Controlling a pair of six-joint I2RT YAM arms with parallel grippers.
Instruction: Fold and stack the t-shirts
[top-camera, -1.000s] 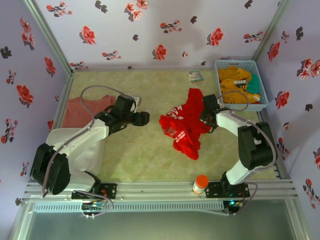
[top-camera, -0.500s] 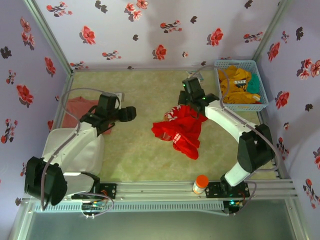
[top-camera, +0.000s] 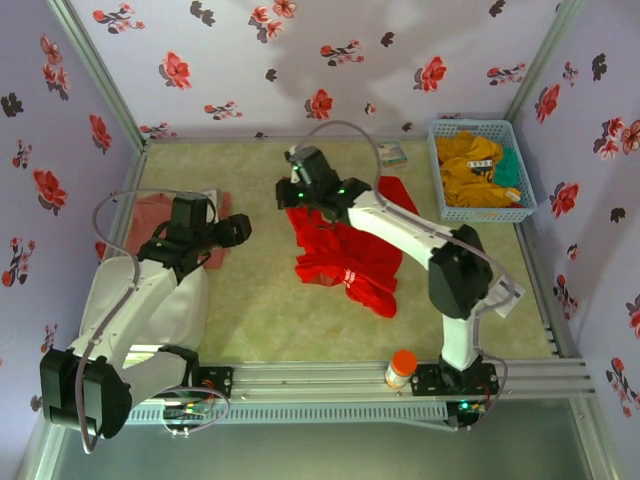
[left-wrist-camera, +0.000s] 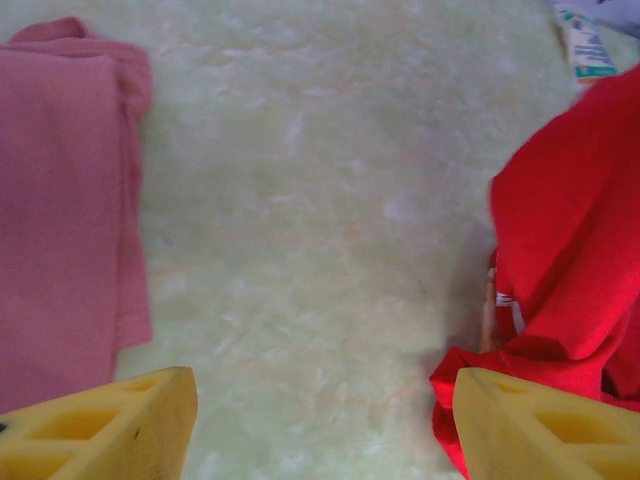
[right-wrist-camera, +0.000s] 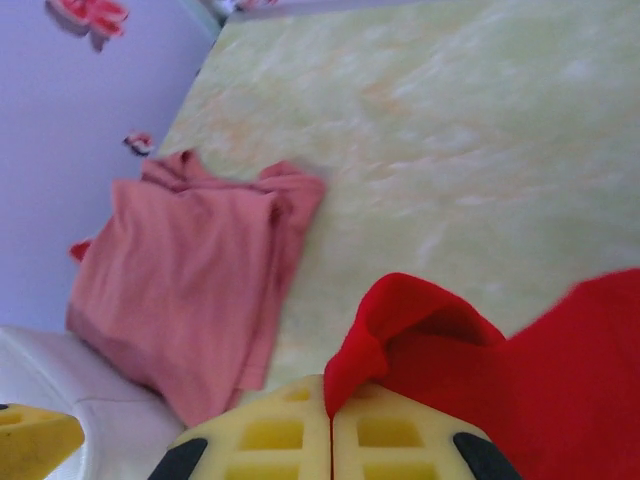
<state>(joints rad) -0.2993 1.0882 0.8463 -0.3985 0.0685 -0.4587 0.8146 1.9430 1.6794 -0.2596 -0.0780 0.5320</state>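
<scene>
- Right gripper (right-wrist-camera: 331, 425): yellow fingers pressed together, pinching a fold of the large bright red cloth t-shirt (top-camera: 345, 262), which lies crumpled mid-table
- Left gripper (left-wrist-camera: 320, 425): jaws wide apart and empty, hovering over the pale green marbled tabletop (top-camera: 260, 310)
- Faded salmon-pink cloth t-shirt (right-wrist-camera: 180, 290): folded near the table's left edge, well apart from the red one

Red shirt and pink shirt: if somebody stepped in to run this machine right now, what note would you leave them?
Right gripper: shut, pinching an edge of the red shirt, which lies crumpled in the middle of the table.
Left gripper: open, holding nothing, over bare table between the two shirts.
Pink shirt: lying flat near the table's left edge.
Done: the pink shirt looks folded.
Left: spread and fold the red shirt, then stack it with the pink one.
</scene>
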